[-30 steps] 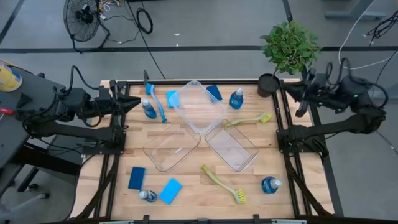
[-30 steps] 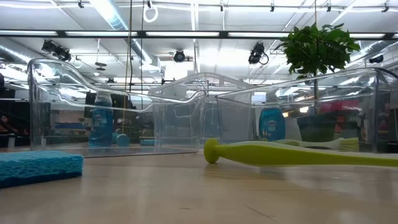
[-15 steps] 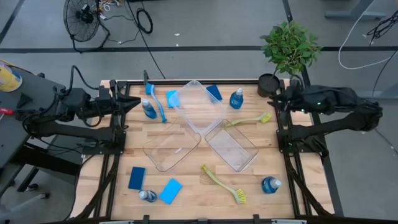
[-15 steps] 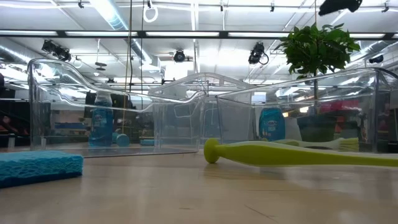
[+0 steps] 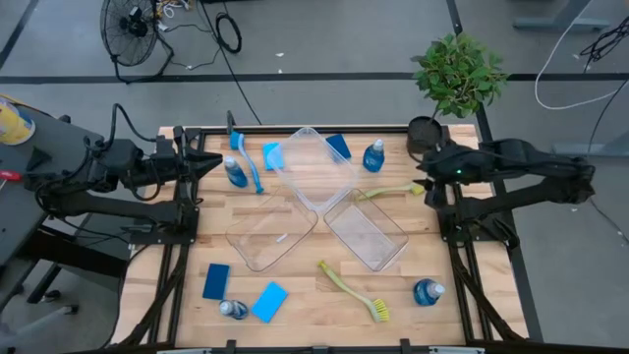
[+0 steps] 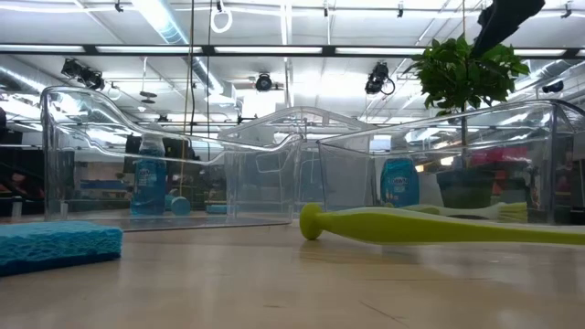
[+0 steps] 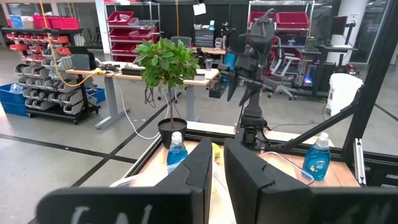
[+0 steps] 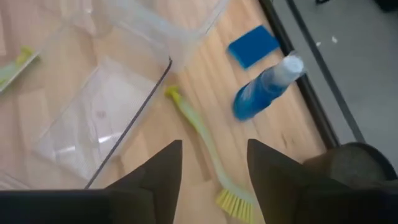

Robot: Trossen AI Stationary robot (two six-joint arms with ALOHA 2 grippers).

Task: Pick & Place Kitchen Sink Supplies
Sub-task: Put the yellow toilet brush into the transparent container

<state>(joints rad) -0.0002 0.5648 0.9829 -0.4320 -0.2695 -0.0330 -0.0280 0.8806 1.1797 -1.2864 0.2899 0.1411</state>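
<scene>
Hovering right pincer (image 8: 211, 171) (spread) over bristly brush (image 8: 202, 158)

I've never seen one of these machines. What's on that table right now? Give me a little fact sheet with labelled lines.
Surface: wooden table
Clear bins: three, empty, meeting mid-table
Bottles of blue liquid: four, one near the plant
Brushes: two yellow-green, one blue
Sponges: four, blue
Left pincer: parked at the table's left edge, shut, empty
Right pincer: above the yellow-green brush by the plant, open, empty
</scene>
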